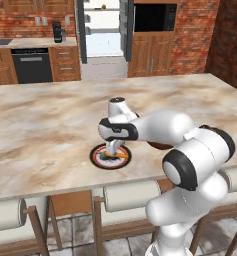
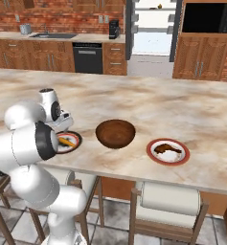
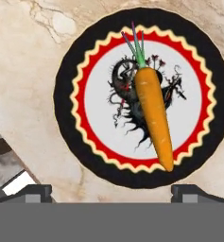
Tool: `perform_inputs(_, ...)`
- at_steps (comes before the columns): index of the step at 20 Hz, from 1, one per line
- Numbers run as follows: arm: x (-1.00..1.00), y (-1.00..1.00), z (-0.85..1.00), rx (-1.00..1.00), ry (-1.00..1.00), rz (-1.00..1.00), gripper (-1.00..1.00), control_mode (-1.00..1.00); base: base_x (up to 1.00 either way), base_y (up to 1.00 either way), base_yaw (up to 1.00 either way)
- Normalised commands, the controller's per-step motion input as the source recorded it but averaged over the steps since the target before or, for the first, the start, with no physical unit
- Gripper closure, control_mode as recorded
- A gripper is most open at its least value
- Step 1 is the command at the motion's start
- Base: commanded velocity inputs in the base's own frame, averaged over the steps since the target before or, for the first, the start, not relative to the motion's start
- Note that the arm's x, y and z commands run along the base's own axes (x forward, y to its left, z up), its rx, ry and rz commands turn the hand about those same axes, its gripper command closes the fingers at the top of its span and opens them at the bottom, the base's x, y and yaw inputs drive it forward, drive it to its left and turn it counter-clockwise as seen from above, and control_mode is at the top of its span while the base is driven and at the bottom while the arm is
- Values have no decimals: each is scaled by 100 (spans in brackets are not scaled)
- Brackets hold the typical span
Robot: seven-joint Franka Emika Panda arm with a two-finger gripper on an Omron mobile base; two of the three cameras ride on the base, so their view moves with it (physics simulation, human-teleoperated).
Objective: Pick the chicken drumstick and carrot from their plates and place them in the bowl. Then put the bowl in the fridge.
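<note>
Jaws spread wide and holding nothing, the gripper point(image 3: 111, 191) hangs over the carrot point(image 3: 154, 118) lying off-centre on its dark-banded plate point(image 3: 66, 94) on the counter, where an uncentred descent could nudge the carrot aside.

Carrot point(image 3: 153, 118) lies on patterned plate point(image 3: 75, 71), w/ leafy end toward plate centre-top in hand view, tip near rim. That plate sits near counter's point(image 1: 50, 120) front edge. In right base view: bowl point(image 2: 115, 133) just right of patterned plate point(image 2: 75, 142), apart from it; second plate point(image 2: 182, 158) further right w/ drumstick point(image 2: 164, 148) on it. Bowl btwn the two plates. Stools point(image 2: 170, 198) below counter edge, in front. Fridge point(image 2: 153, 28) behind counter, across floor, door open; dishwasher point(image 2: 87, 58) to its left.
</note>
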Motion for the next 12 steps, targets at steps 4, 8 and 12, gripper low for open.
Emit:
perform_inputs(4, 21, 0, -43, 0, -6, -4, -100, -100, 0, 0, 0)
perform_inputs(8, 25, 3, -36, 0, -7, -5, -100, -100, 0, 0, 0)
perform_inputs(12, 30, 7, -22, 0, -7, -4, -100, -100, 0, 0, 0)
